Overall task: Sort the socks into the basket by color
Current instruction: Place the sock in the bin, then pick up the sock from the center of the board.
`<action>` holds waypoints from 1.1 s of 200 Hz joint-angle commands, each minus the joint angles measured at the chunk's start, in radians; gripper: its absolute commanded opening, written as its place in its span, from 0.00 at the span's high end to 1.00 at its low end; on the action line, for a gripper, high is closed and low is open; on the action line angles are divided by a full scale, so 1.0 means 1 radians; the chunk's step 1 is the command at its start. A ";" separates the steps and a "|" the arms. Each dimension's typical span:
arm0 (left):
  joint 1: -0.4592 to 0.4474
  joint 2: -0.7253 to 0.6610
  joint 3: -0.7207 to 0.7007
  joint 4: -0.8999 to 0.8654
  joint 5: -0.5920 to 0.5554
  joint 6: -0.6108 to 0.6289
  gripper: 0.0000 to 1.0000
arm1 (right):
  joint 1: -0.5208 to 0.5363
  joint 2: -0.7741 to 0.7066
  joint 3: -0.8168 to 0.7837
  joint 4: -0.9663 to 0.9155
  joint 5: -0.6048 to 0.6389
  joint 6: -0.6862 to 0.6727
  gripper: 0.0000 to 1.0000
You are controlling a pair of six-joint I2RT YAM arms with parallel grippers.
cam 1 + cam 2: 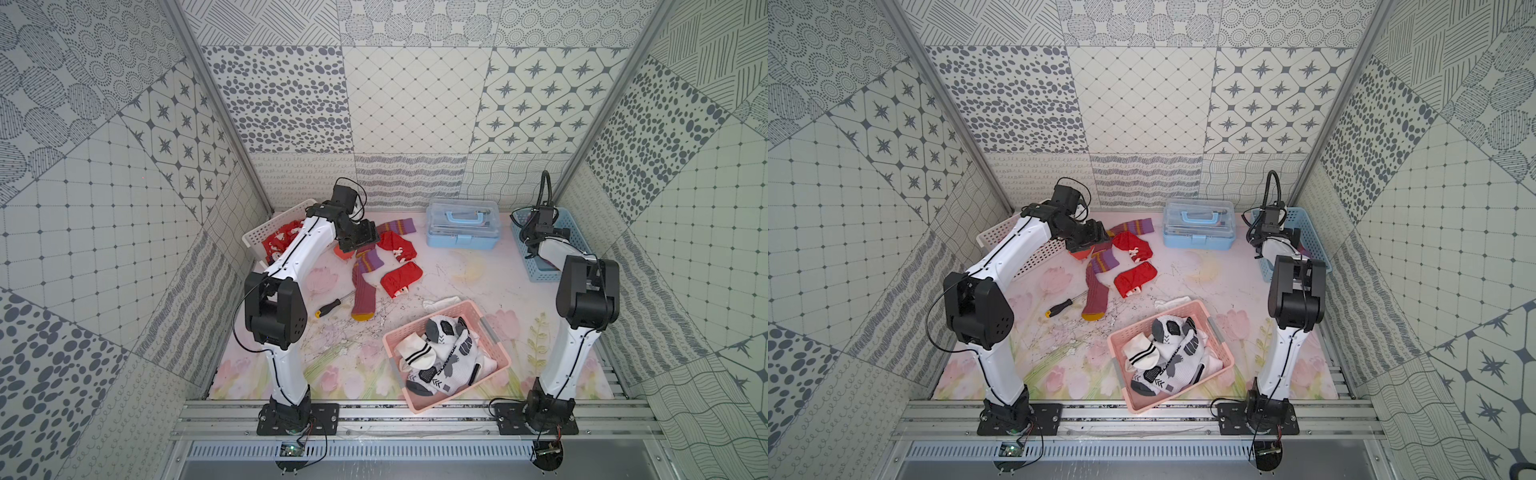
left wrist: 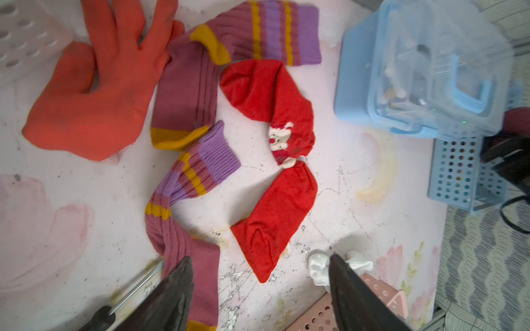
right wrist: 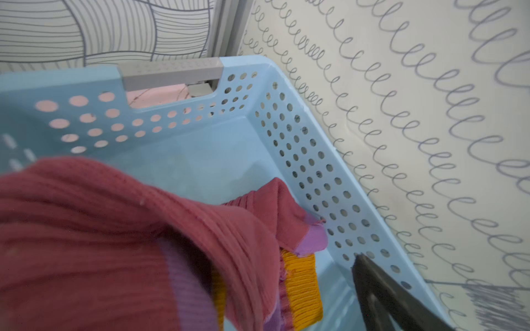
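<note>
Nearest you, at six o'clock, sits the pink basket point(image 1: 490, 372), heaped with white socks point(image 1: 446, 361); one more white sock point(image 1: 442, 303) lies on the mat just beyond its far rim, likely a stray that you need to collect.

Sweeping from your nine o'clock: the white basket point(image 1: 266, 232) stands against the left wall and holds red socks point(image 1: 282, 243), so red clearly belongs there. Beside it the left gripper point(image 2: 258, 275) hovers over the loose pile near twelve o'clock, its claw parted and empty, one finger point(image 2: 177, 286) over a purple sock point(image 2: 186, 223). Under it lie a second purple sock point(image 2: 200, 86), two red socks point(image 2: 275, 94) point(image 2: 275, 217) and an orange glove point(image 2: 94, 94), which is no sock. I judge the spread claw is lining up for the next pick. A screwdriver point(image 1: 328, 308) rests at about eight o'clock of the pile.

At one o'clock is a blue toolbox point(image 1: 461, 239), unrelated clutter. At two o'clock the blue basket point(image 3: 315, 160) takes the purple socks point(image 3: 129, 229); the right gripper point(image 1: 540, 232) is down inside it. Only one finger point(image 3: 381, 295) shows, clear of the cloth, and with the other out of view I cannot tell whether that claw is spread or closed.
</note>
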 commanded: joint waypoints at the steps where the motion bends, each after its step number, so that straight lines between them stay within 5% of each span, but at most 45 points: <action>1: -0.010 0.028 -0.051 -0.099 -0.151 0.014 0.24 | 0.041 -0.091 -0.037 0.046 -0.116 0.053 0.02; 112: -0.035 0.164 -0.176 0.011 -0.354 0.044 0.23 | 0.266 -0.355 -0.250 -0.003 -0.319 0.161 0.02; 128: -0.035 0.163 -0.202 0.062 -0.345 0.050 0.34 | 0.309 -0.388 -0.263 -0.013 -0.355 0.174 0.02; 154: -0.035 0.137 -0.254 0.125 -0.341 0.049 0.82 | 0.387 -0.438 -0.290 -0.013 -0.414 0.175 0.01; 173: -0.035 0.066 -0.310 0.194 -0.316 0.058 0.99 | 0.438 -0.467 -0.301 -0.017 -0.476 0.166 0.01; 220: -0.036 -0.136 -0.317 0.204 -0.177 0.111 1.00 | 0.540 -0.519 -0.280 -0.050 -0.632 0.133 0.01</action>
